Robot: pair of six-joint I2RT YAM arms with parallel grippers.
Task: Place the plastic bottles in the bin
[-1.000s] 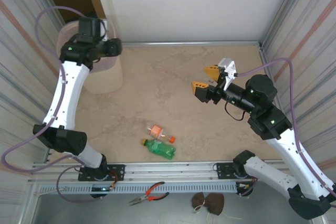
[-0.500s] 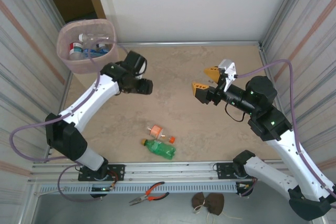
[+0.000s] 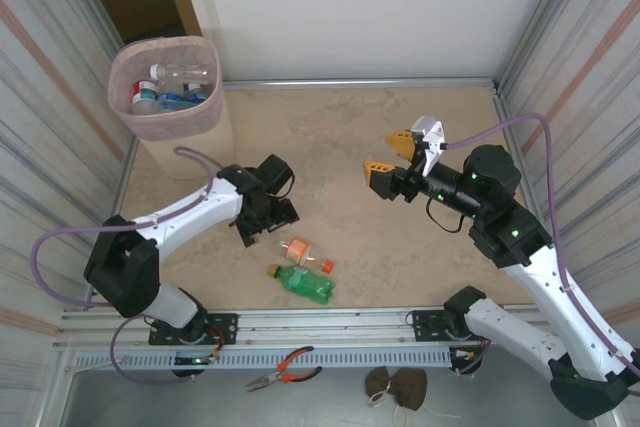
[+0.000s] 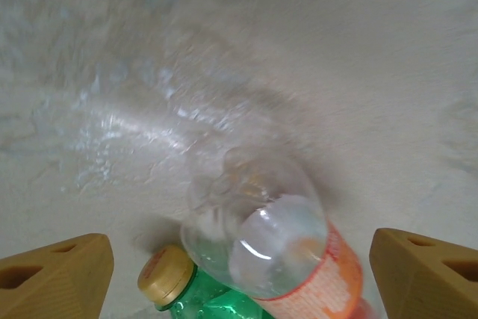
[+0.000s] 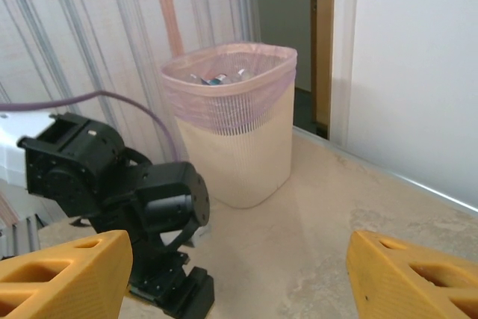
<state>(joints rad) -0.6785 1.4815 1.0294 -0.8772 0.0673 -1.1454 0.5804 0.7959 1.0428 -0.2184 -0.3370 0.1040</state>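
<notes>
Two plastic bottles lie side by side near the table's front centre: a clear one with an orange label (image 3: pixel 303 252) and a green one with a yellow cap (image 3: pixel 303 284). My left gripper (image 3: pixel 268 227) hangs just left of them, open. In the left wrist view the clear bottle (image 4: pixel 276 252) lies between the spread fingers of the left gripper (image 4: pixel 240 274), untouched, with the green bottle (image 4: pixel 187 296) under it. The bin (image 3: pixel 160 128), beige with a pink liner, stands at the far left corner with several bottles inside. My right gripper (image 3: pixel 390 155) hovers open and empty at mid-right, facing the bin (image 5: pixel 239 132).
Striped cloth curtains close in the left and right sides. A metal rail (image 3: pixel 330 322) runs along the front edge. Red-handled pliers (image 3: pixel 285 367) and a brown bundle (image 3: pixel 395 385) lie on the ledge below it. The left arm's wrist (image 5: pixel 142 214) shows in the right wrist view.
The left arm swung from above the bin down to the two bottles at front centre, and its jaws opened wide. The right arm hardly moved.
</notes>
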